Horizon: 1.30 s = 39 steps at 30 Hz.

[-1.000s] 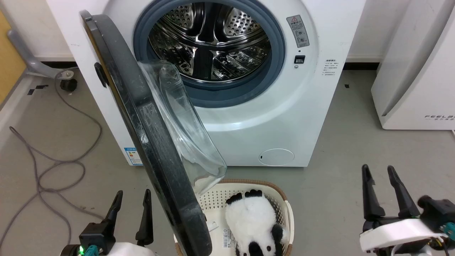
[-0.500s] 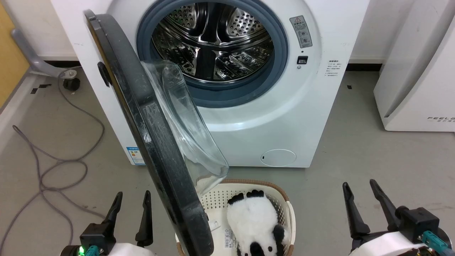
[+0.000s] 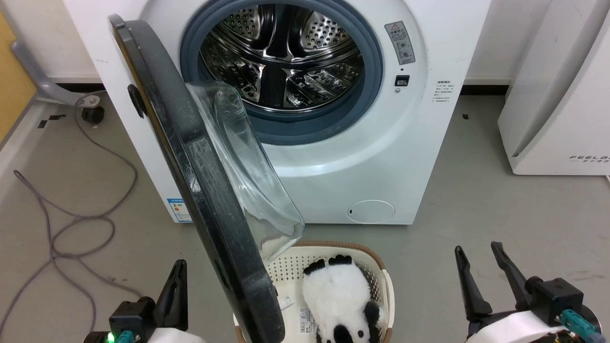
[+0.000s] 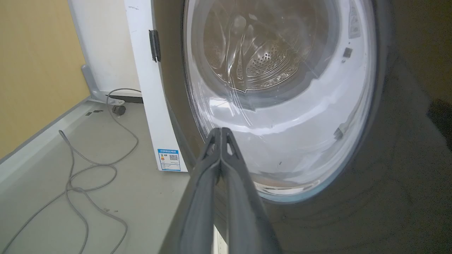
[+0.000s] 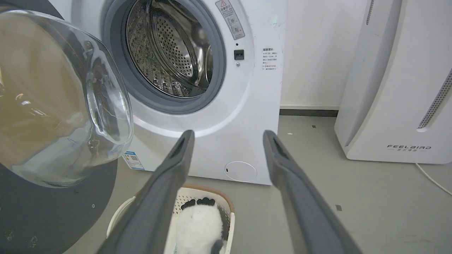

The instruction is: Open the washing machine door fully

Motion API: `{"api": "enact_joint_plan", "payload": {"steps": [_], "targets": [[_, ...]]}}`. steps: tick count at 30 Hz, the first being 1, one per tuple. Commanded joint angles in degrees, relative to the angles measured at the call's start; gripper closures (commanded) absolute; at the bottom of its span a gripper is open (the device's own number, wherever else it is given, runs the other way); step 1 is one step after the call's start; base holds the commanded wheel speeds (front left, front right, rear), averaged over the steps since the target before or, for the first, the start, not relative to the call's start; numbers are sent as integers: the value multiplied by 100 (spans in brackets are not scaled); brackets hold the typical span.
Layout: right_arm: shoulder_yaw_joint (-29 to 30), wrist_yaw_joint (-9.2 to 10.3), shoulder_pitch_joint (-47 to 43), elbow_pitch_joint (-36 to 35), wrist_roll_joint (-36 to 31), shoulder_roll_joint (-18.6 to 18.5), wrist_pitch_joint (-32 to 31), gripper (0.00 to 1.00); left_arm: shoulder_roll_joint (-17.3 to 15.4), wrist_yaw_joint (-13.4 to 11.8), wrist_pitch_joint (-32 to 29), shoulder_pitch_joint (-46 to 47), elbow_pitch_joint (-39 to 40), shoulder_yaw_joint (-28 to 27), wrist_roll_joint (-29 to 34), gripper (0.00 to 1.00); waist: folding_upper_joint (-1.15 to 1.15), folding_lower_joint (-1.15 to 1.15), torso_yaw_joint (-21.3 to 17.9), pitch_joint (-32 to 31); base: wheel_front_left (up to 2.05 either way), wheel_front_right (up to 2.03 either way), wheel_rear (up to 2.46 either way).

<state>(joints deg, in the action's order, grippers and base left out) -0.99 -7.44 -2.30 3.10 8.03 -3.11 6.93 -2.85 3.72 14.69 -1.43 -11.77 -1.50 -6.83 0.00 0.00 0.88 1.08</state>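
The washing machine (image 3: 381, 143) is a white front-loader with a blue-grey ring around a steel drum (image 3: 286, 57). Its door (image 3: 200, 181) stands about half open, hinged at the left, edge-on to the head view, its glass bowl (image 3: 248, 176) bulging right. My left gripper (image 3: 180, 263) is shut on nothing, low and just left of the door's bottom edge. In the left wrist view the left gripper (image 4: 220, 130) points at the door's glossy outer face (image 4: 388, 176). My right gripper (image 3: 476, 248) is open at the lower right, away from the door. The right wrist view shows the right gripper (image 5: 229, 134) and the inner face (image 5: 53, 211).
A cream laundry basket (image 3: 381, 271) with a panda plush (image 3: 340, 295) sits on the floor under the door's lower edge. A grey cable (image 3: 71, 224) loops at the left. A white slanted appliance (image 3: 557, 109) stands at the right, with bare grey floor before it.
My left gripper's fingers have come together. My right gripper has moved a little left. The door stands as before.
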Motion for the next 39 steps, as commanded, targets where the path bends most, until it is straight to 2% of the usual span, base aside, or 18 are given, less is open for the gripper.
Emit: {"api": "enact_joint_plan", "payload": {"steps": [1,12,21,24,25,31,35,39], "targets": [[-14,-5,-58,5,-38,23,-12,0,-6,35,30,-61,-21,-16,-21,100,0,0,-3,-8,0,0,0],[-26,-5,-77,36,-46,23,-39,0,-64,19,30,31,174,-143,-58,100,0,0,15,-23,0,0,0],[-16,-5,-69,96,-26,23,-44,0,-338,-95,30,195,1127,-485,-17,100,0,0,13,-30,0,0,0],[3,-5,-75,130,-6,23,-41,0,-368,-102,30,255,1564,-540,-57,100,0,0,25,-45,0,0,0],[7,-5,-73,153,15,24,-31,0,-430,-93,30,343,2122,-550,-51,100,0,0,33,-52,0,0,0],[40,-5,-74,196,10,24,-48,0,-517,-94,16,526,3431,-503,2,100,0,0,16,-56,0,0,0],[42,-5,-82,221,9,24,-62,0,-572,-22,-58,617,4275,-199,188,100,0,0,3,-50,0,0,0],[35,-5,-80,231,11,24,-72,0,-570,108,-242,653,4938,331,243,100,0,0,-8,-39,0,0,0]]}}
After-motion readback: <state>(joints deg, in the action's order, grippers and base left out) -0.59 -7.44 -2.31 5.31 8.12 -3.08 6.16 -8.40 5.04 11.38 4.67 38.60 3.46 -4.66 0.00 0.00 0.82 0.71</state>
